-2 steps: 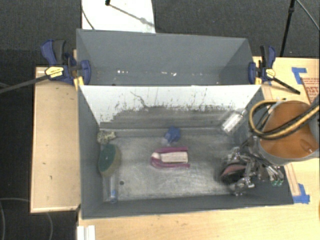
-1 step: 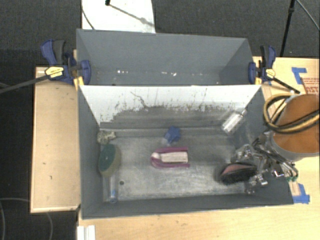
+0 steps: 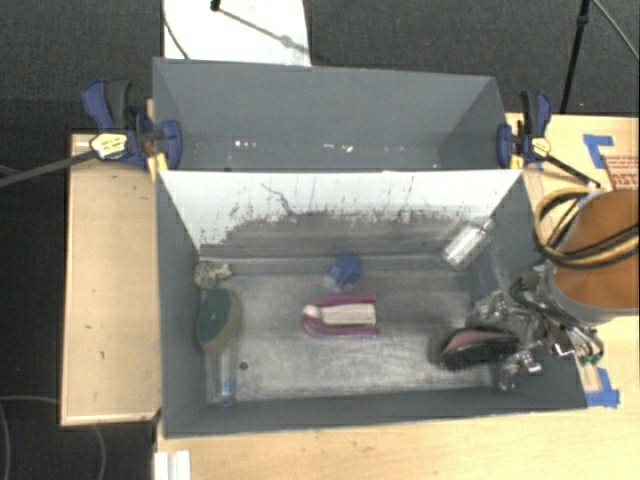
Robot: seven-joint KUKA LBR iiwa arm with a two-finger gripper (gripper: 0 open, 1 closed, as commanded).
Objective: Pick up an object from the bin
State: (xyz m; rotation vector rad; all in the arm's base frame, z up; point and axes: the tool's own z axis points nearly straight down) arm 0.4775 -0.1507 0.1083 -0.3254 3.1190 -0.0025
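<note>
At the front right corner of the bin (image 3: 300, 373), your gripper (image 3: 515, 356) sits just beside a dark oval brush-like thing (image 3: 475, 345) with a pinkish top, perhaps touching it. You cannot tell whether the jaws are apart or together. The thing looks light, stiff and not fragile. Its rounded back may slip, so grip it across the narrow sides, near the middle.
</note>
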